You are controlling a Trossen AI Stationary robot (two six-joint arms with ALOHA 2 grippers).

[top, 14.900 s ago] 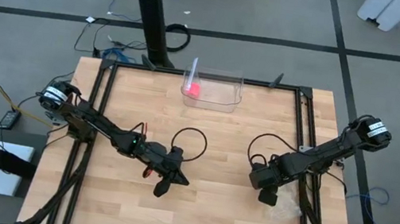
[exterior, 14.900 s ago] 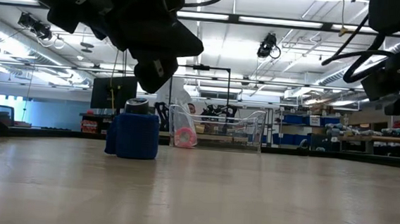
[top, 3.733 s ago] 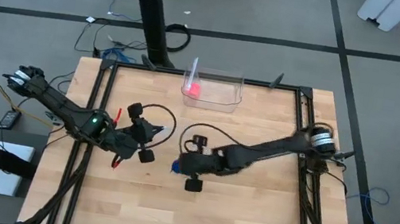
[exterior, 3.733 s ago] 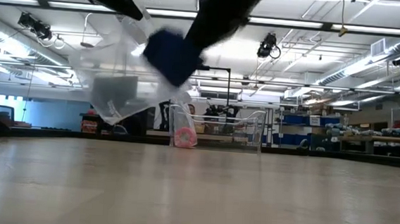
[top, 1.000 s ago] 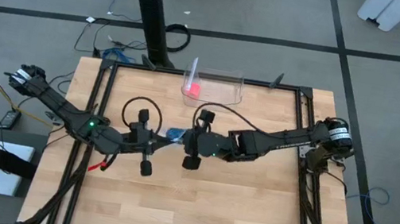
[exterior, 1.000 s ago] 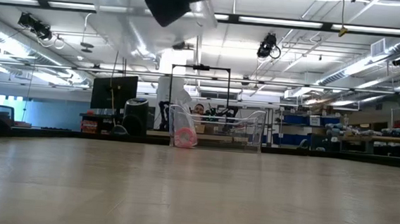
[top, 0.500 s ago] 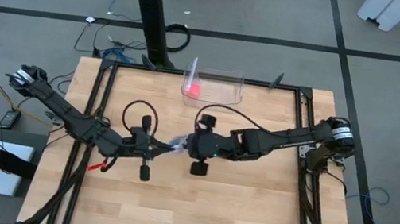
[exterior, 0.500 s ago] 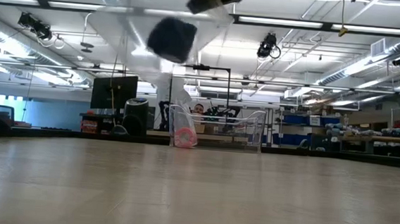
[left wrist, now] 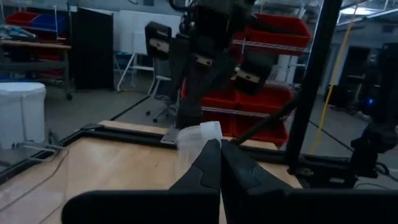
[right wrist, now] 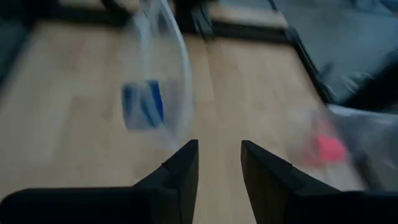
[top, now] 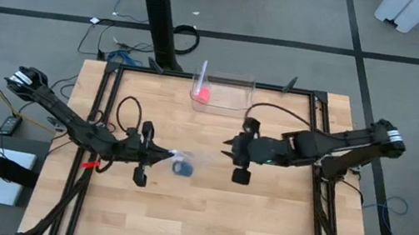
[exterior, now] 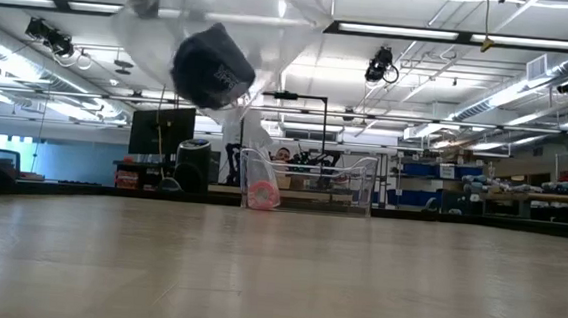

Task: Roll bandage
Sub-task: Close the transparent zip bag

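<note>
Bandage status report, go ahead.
Left gripper shut on the clear plastic bag, held above the table. Bandage rolled, hanging inside the bag. Right gripper open, clear of the bag. Nothing in the way.

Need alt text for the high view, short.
Seen from above, the left gripper, shut, holds a clear bag with the rolled blue bandage inside, over the middle of the wooden table. The right gripper, open, is apart from the bag on its right. A clear bin with a pink object sits at the far edge.
</note>
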